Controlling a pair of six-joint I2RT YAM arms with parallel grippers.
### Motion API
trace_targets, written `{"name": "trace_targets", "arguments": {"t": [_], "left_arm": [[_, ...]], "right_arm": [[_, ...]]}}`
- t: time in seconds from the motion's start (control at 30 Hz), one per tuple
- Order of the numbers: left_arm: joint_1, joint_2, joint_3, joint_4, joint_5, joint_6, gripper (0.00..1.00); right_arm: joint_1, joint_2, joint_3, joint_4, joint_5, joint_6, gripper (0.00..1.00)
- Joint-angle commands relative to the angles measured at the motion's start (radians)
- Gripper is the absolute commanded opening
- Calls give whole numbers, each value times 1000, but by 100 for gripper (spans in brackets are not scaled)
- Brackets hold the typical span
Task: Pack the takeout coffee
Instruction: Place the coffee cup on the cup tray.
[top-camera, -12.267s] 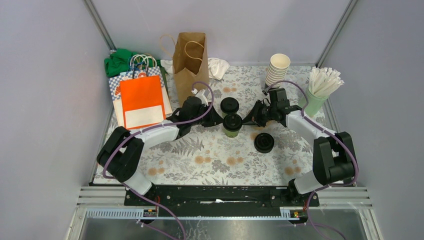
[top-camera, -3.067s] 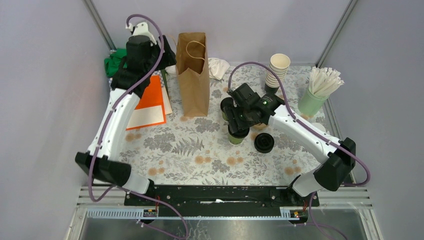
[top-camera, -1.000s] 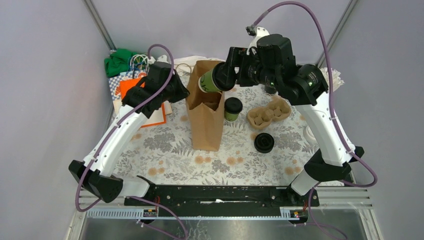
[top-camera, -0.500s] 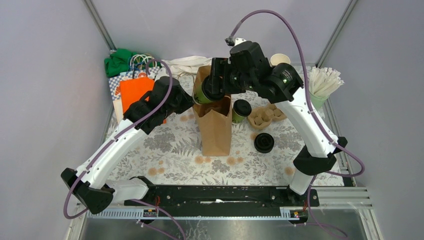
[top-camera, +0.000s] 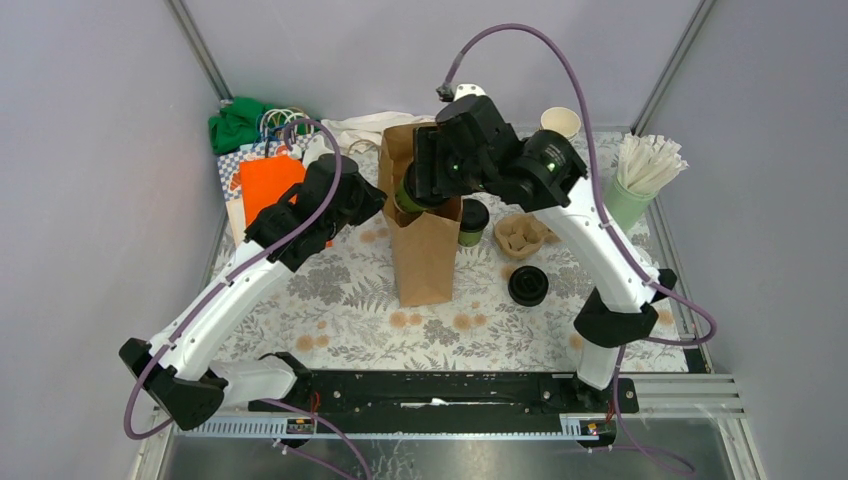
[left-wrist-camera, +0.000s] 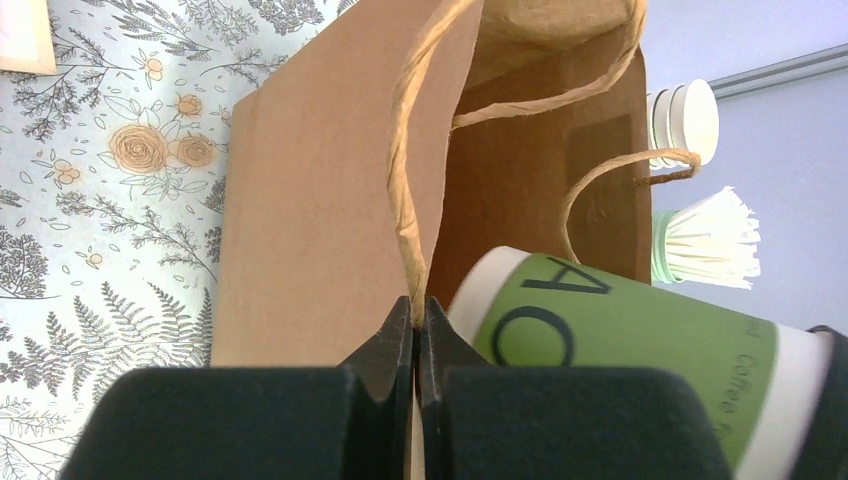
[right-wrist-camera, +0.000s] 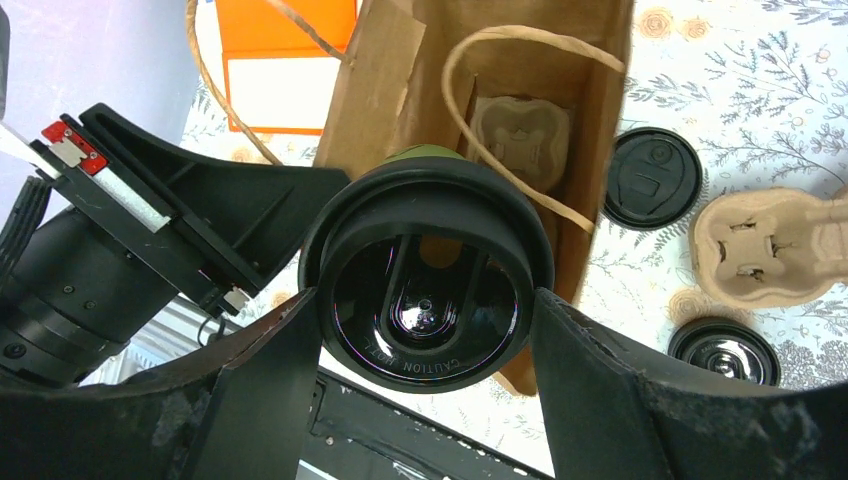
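Cup (left-wrist-camera: 620, 340), lidded and clasped at its lid end between the spread fingers of the right gripper (right-wrist-camera: 428, 320), hangs tilted, base-first, long axis aimed into the mouth of the bag (top-camera: 428, 255), whose handle (left-wrist-camera: 403, 190) the left gripper (left-wrist-camera: 413, 335) pinches tight.

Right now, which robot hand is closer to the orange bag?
Left. The left gripper pinches the handle of the brown bag, on the side facing the orange bag. The right gripper holds a coffee cup over the bag's mouth, farther away.
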Motion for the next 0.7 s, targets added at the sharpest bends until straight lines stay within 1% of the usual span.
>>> {"name": "trace_targets", "arguments": {"t": [0.0, 0.23, 0.4, 0.67], "left_arm": [[-12, -37, 5, 45, -28, -11, 0], [-40, -38, 0, 46, -32, -30, 0], [-64, -39, -4, 45, -28, -41, 0], [-90, -74, -36, 56, -43, -91, 0]], "right_arm": [[43, 55, 55, -28, 85, -15, 37], [48, 98, 48, -27, 145, -18, 36], [53, 125, 36, -25, 159, -26, 34], [59, 124, -61, -26, 183, -8, 33]]}}
